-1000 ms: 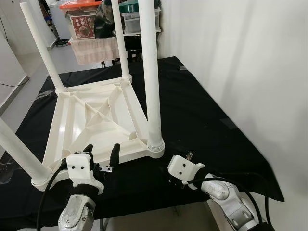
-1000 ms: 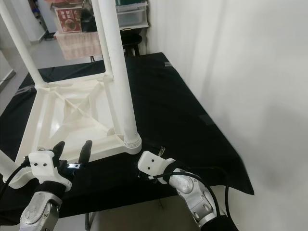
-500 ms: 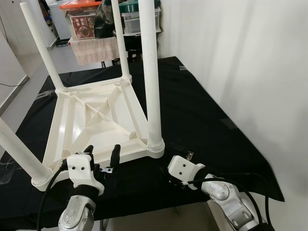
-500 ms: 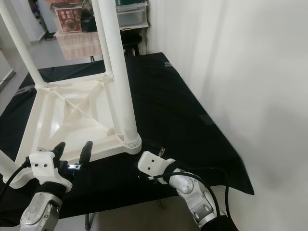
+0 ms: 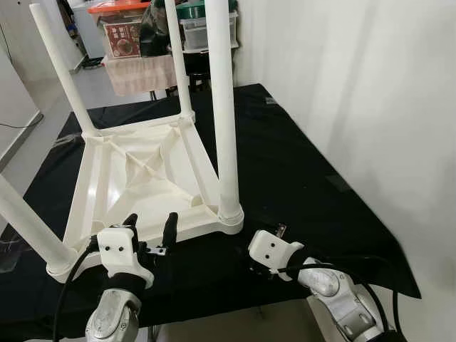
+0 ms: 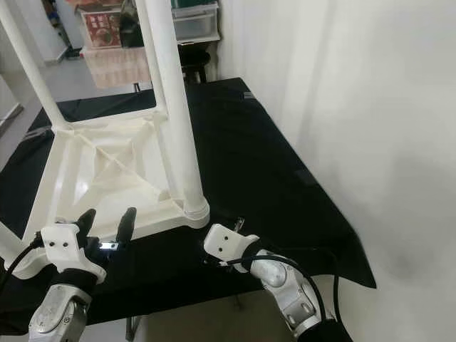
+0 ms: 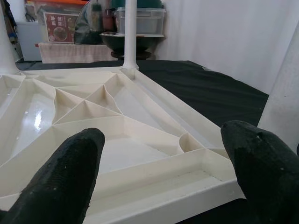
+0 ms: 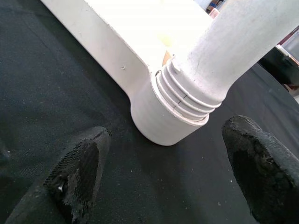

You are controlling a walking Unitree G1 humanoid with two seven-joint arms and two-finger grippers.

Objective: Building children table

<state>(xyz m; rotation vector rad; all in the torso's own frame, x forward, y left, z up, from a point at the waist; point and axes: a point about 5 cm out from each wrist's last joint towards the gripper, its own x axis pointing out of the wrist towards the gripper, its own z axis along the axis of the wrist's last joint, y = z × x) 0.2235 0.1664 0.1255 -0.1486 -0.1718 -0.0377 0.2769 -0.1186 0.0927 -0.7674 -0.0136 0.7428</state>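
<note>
Lidded bins behind upturned table, contents perhaps unreadable

White plastic kids' table is flipped upside down on the black-covered desk, legs sticking up, with the nearest leg screwed into its front corner socket. The left pincer sits right at the table's front edge, fingers spread apart. The right pincer is low on the desk just beside that corner socket, fingers mostly hidden behind its white housing.
</note>
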